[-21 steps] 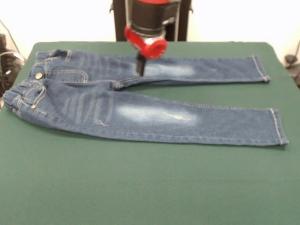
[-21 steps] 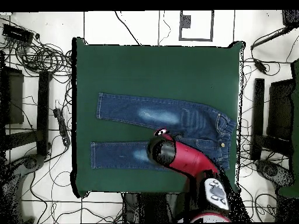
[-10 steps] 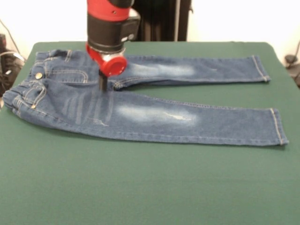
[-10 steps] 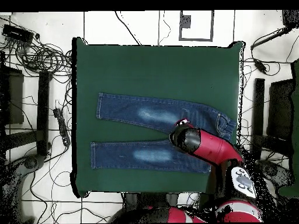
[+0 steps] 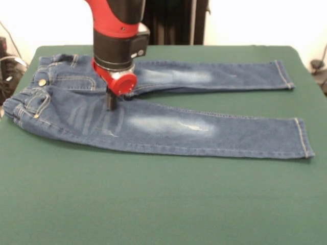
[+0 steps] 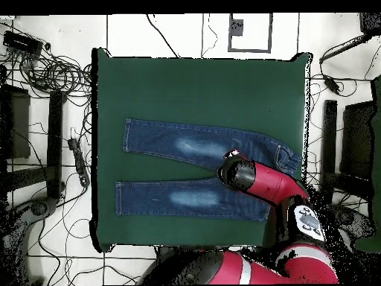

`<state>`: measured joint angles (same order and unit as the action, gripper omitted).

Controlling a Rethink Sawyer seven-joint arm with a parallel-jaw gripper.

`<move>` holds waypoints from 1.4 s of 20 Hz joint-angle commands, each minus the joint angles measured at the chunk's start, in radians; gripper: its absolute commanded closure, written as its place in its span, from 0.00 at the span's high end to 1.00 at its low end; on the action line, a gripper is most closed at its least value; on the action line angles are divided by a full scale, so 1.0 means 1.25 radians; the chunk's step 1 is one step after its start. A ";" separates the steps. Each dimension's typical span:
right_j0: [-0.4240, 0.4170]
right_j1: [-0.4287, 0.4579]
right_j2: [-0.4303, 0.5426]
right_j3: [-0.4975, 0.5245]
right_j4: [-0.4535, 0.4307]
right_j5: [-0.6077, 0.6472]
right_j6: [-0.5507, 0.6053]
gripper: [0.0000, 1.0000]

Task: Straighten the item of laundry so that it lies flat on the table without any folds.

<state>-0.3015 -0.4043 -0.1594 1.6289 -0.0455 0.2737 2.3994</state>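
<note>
Jeans (image 5: 168, 125) spread flat, legs apart, gripper (image 5: 110, 102) at crotch

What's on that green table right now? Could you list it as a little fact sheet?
Item: blue jeans, spread out with the legs apart
Waistband: at the left in the front view, somewhat bunched
Surface: green table
Tool: low over the jeans near the crotch; whether it touches the cloth cannot be told
Tool open or shut: shut
Around the table: cables on the floor
</note>
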 commanded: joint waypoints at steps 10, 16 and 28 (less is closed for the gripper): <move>-0.120 0.009 0.202 -0.095 -0.124 0.142 -0.171 0.00; -0.157 0.012 0.236 -0.123 -0.178 0.167 -0.182 0.00; -0.171 0.005 0.258 -0.105 -0.222 0.169 -0.129 0.00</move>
<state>-0.5160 -0.4018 0.0305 1.5286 -0.2676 0.4201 2.3983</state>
